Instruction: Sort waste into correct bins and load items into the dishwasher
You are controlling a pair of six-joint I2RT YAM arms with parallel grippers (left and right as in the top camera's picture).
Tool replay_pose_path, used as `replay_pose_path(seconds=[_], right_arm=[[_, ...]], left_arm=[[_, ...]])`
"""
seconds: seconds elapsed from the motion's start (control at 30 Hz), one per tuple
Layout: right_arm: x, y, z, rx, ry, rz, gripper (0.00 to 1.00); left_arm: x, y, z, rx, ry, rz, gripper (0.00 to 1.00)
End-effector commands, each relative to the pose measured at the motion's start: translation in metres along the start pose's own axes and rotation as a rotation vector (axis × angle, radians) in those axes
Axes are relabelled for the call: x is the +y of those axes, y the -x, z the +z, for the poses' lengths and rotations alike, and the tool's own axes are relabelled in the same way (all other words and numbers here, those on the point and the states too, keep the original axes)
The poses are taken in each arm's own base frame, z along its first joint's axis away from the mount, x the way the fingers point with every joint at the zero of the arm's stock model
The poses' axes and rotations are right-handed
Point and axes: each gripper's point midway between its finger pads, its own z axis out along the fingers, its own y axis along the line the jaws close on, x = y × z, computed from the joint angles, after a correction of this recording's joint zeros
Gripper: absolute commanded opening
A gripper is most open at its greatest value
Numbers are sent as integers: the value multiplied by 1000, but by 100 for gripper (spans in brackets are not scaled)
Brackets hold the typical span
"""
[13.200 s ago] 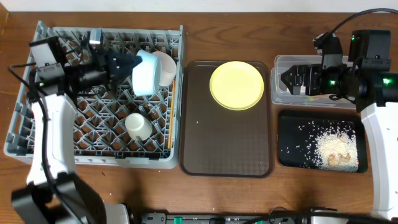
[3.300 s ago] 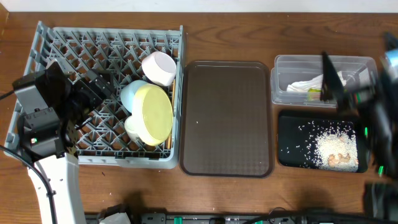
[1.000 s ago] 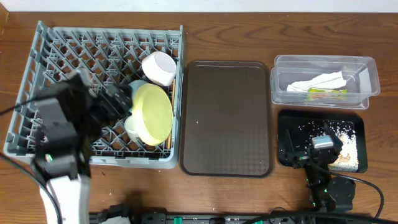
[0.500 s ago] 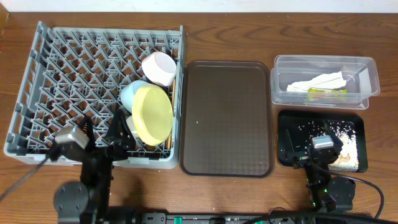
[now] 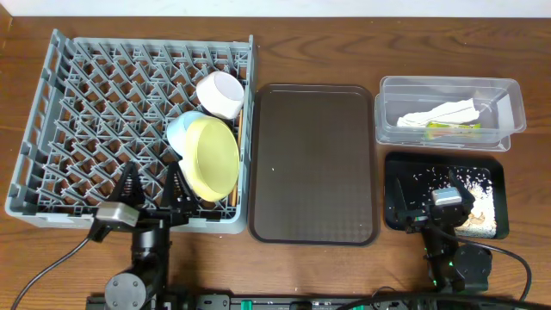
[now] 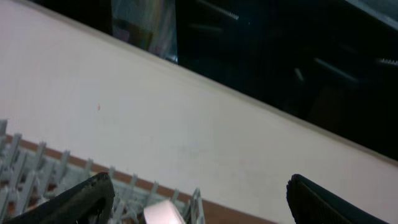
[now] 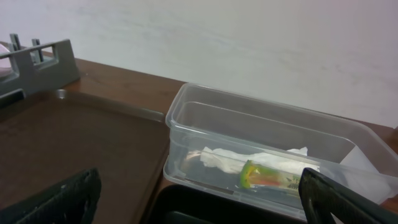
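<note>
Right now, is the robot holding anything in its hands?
No, nothing. The left gripper and the right gripper are both open, with only empty space between their fingers.

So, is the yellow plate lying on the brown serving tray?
No, the yellow plate stands on edge in the grey dish rack, against the light blue bowl.
</note>
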Motion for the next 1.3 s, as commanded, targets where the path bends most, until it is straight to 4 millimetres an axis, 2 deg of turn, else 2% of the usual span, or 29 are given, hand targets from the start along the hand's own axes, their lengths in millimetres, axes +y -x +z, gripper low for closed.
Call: replay_pose_path(seconds=[0.0, 0.3, 0.43, 0.53, 0.57, 0.77, 1.27], right_arm=[[-2, -1, 0, 1, -11, 14, 99], [-2, -1, 0, 1, -11, 14, 99], [-2, -1, 0, 1, -11, 14, 99], [-2, -1, 0, 1, -11, 14, 99], [-2, -1, 0, 1, -11, 14, 99], [-2, -1, 0, 1, -11, 14, 99], [-2, -1, 0, 1, -11, 14, 99]], left_arm=[[8, -19, -1, 30, 14, 10, 91], [33, -73, -6, 178, 78, 35, 91], [43, -97, -12, 281, 109, 119, 91], [58, -127, -25, 425, 143, 213, 91], [60, -131, -28, 448, 145, 235, 91], [59, -131, -27, 457, 103, 393, 91], [58, -131, -27, 459, 99, 388, 91]])
